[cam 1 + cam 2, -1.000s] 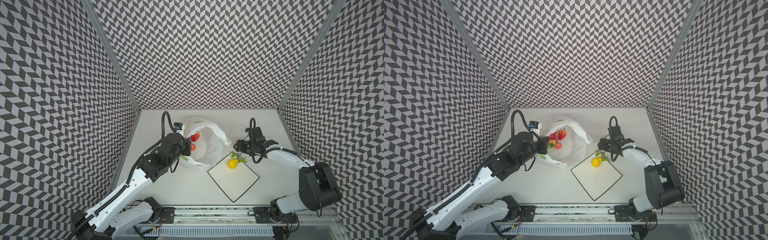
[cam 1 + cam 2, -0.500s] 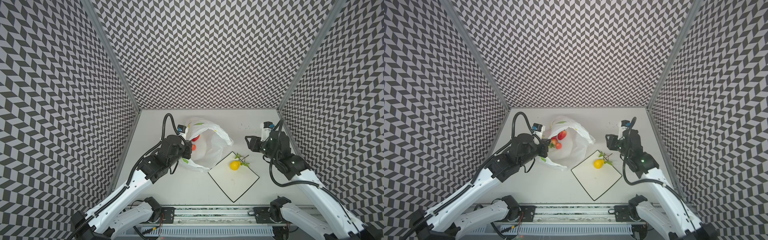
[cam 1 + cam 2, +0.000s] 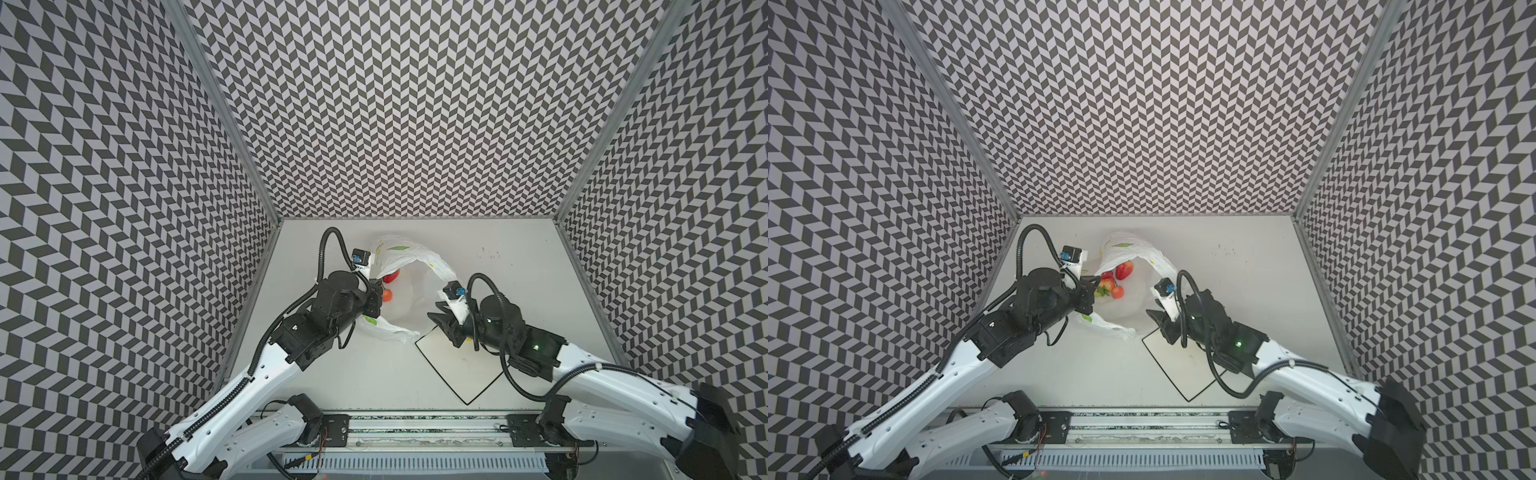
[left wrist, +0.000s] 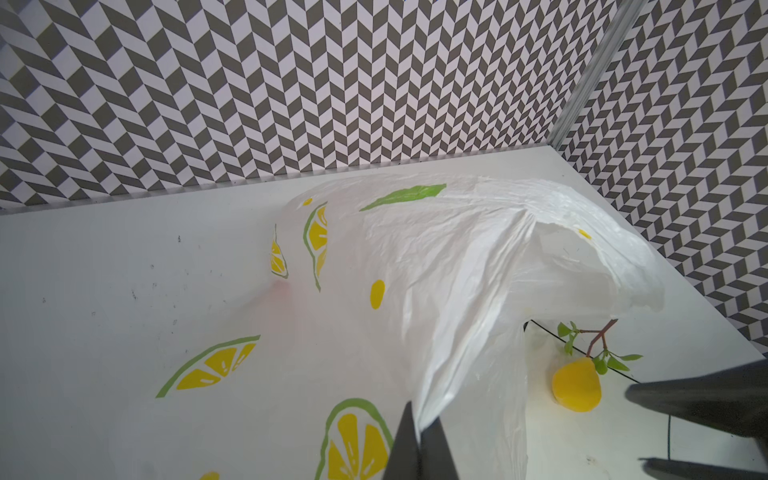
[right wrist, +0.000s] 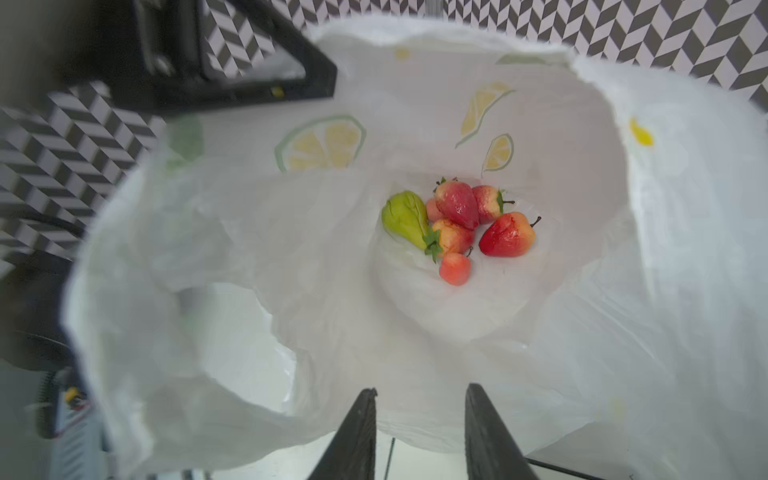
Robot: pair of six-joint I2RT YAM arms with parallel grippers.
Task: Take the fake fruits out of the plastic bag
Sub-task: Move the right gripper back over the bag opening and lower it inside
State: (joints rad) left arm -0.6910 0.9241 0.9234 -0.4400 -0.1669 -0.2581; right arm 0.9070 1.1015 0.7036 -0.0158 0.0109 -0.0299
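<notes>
The plastic bag (image 3: 411, 291) (image 3: 1133, 299) lies open at the table's back middle. My left gripper (image 3: 379, 291) (image 4: 422, 419) is shut on the bag's rim and holds the mouth up. Inside, the right wrist view shows a green pear (image 5: 405, 218), red strawberries (image 5: 457, 203), a red-yellow apple (image 5: 507, 237) and a small cherry (image 5: 455, 268). My right gripper (image 3: 441, 326) (image 5: 420, 388) stands open at the bag's mouth, with nothing between its fingers. A yellow lemon (image 4: 577, 384) with green leaves lies outside the bag; in both top views my right arm hides it.
A white square plate (image 3: 465, 374) (image 3: 1183, 370) with a black rim lies in front of the bag, partly under my right arm; the lemon rests on it. Patterned walls close in the table on three sides.
My right gripper left the lemon on the plate, lifted away, then swung left to the bag's mouth while its jaws narrowed. My left gripper kept its hold on the bag.
</notes>
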